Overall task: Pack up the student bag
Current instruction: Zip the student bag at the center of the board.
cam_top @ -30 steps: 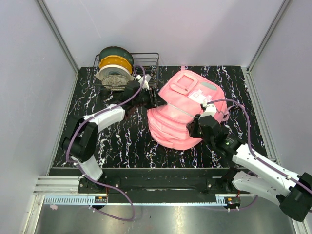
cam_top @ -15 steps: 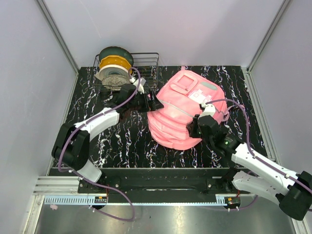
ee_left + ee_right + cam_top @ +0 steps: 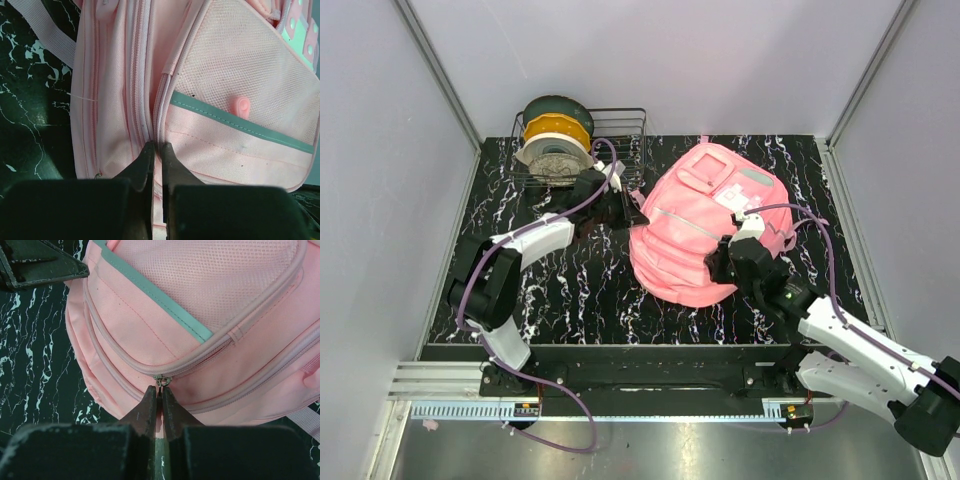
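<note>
Looking down, we find the student bag (image 3: 705,235) lying flat on the black marbled table (image 3: 570,290), just to the right of the wire basket (image 3: 625,125). On the bag's side facing the basket, the left gripper (image 3: 157,147) has its jaws pressed together, pinching a fold of pink fabric at a seam. On the side away from the basket, the right gripper (image 3: 159,390) is clamped tight on the zipper pull (image 3: 161,380).

- student bag (image 3: 690,250): pale pink, teal stripe on mesh pocket
- table (image 3: 582,300): black, white marble veining
- plates (image 3: 557,135) at eleven o'clock: dark green, yellow, white
</note>
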`<state>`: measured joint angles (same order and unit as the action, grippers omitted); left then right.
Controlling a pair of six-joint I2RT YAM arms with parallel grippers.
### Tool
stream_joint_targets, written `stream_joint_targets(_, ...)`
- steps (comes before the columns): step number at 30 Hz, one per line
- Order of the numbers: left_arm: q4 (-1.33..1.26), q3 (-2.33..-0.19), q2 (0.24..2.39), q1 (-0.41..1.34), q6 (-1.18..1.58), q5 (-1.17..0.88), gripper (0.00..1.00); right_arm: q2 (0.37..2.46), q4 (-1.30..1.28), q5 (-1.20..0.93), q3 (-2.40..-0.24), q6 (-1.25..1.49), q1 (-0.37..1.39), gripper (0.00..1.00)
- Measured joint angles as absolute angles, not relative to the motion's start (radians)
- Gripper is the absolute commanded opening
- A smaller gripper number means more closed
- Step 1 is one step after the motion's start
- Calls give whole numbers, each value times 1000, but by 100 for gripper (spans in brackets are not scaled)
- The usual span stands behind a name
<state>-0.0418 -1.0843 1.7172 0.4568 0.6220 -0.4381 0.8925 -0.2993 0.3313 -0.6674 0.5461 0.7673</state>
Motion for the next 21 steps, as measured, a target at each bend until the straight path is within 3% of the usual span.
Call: stream_joint_targets(21,68,-1140,1695,405,468,-562,0,880,-356,561,-663,479,773,0)
